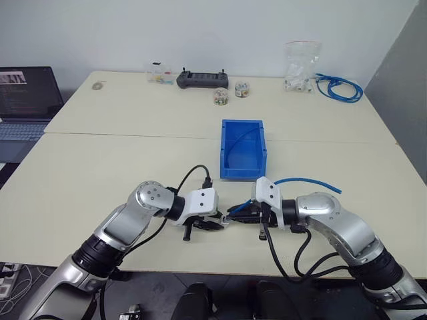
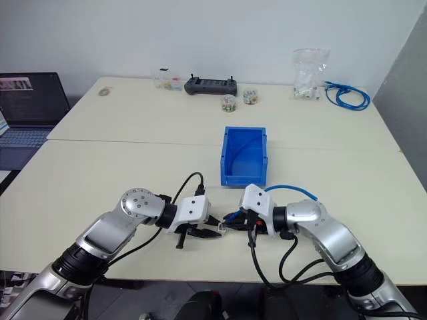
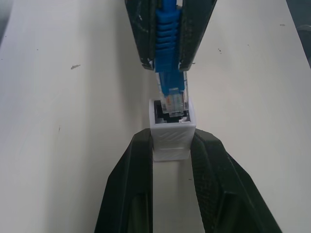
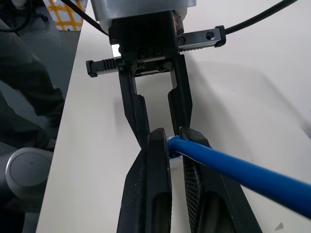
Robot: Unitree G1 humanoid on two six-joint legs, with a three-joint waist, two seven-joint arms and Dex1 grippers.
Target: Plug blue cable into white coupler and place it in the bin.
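A pale cream desk (image 1: 100, 167), made of two tops butted along a seam, stands before a plain white wall. Near its front edge the two hands meet tip to tip. The left hand (image 3: 170, 145) is closed narrowly on the white coupler (image 3: 171, 133), its dark socket facing the other hand. The right hand (image 4: 176, 141) is clamped on the blue cable (image 3: 168, 36) just behind its clear plug (image 3: 173, 99), whose tip sits in the socket mouth. The cable arcs back over the right wrist. Just beyond stands the bin (image 1: 230, 170). Farther back lie a black controller (image 1: 202, 80), two small jars (image 1: 230, 93) and a clear bag (image 1: 300, 67) beside a coiled blue cable bundle (image 1: 340, 88); a laptop (image 1: 27, 100) sits left. No writing can be read.
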